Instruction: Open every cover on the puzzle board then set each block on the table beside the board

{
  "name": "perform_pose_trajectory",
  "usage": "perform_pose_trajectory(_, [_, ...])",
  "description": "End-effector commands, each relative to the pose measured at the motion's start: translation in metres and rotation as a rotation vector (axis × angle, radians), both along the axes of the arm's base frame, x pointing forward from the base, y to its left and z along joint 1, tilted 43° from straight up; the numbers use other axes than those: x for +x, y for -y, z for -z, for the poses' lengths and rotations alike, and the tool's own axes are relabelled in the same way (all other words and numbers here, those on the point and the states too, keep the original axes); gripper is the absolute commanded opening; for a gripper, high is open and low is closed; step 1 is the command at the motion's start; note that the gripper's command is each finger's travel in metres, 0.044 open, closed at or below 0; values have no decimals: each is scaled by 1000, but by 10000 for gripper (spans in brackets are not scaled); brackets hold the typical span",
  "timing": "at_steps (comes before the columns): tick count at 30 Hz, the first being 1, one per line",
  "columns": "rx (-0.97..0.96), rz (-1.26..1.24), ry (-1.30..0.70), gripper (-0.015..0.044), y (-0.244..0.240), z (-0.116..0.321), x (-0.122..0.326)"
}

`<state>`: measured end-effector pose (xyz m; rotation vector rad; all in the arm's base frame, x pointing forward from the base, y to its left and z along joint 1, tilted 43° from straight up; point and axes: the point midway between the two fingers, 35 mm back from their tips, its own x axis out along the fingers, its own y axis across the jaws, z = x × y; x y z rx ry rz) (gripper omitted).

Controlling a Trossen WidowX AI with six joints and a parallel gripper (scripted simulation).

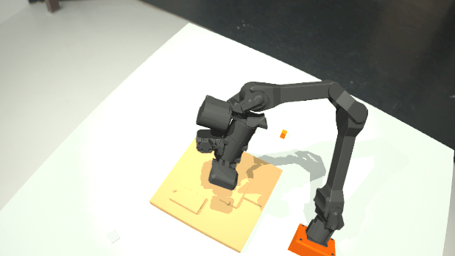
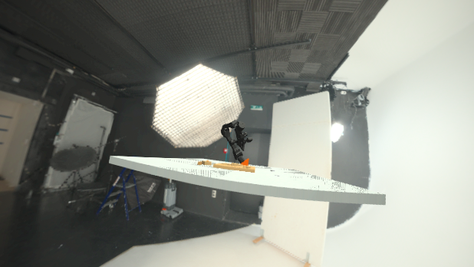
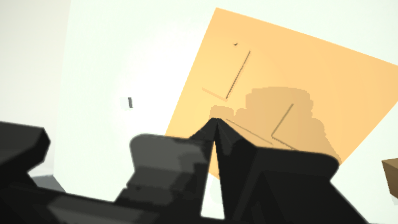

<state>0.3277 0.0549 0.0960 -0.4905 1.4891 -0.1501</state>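
Observation:
The tan puzzle board (image 1: 221, 233) (image 2: 235, 167) (image 3: 350, 70) lies flat on the table. A rectangular cover (image 1: 188, 199) (image 3: 225, 75) lies on its left part, with a small pin (image 1: 174, 190) (image 3: 235, 44) near one corner. Another cover (image 1: 240, 195) lies right of it, with a knob (image 1: 228, 203) beside it, partly in shadow. Whether the wells are open cannot be told. My gripper (image 3: 215, 122) is shut and empty, above the board; the hand hides the board's back part in the top view. A small orange block (image 1: 283, 134) lies behind the board; a brown block (image 3: 392, 175) shows at the wrist view's right edge.
A small whitish piece (image 1: 113, 236) (image 3: 130, 102) lies on the table off the board's left front side. The orange arm base (image 1: 312, 243) stands right of the board. The arm arches over the table from there. The table's far edge borders a dark floor.

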Motion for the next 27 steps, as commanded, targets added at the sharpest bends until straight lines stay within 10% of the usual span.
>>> perform_pose_trajectory(1, [-65,81,6,0,25,-4,-6])
perform_pose_trajectory(27, [-335,358,20,0,111,-23,-36])
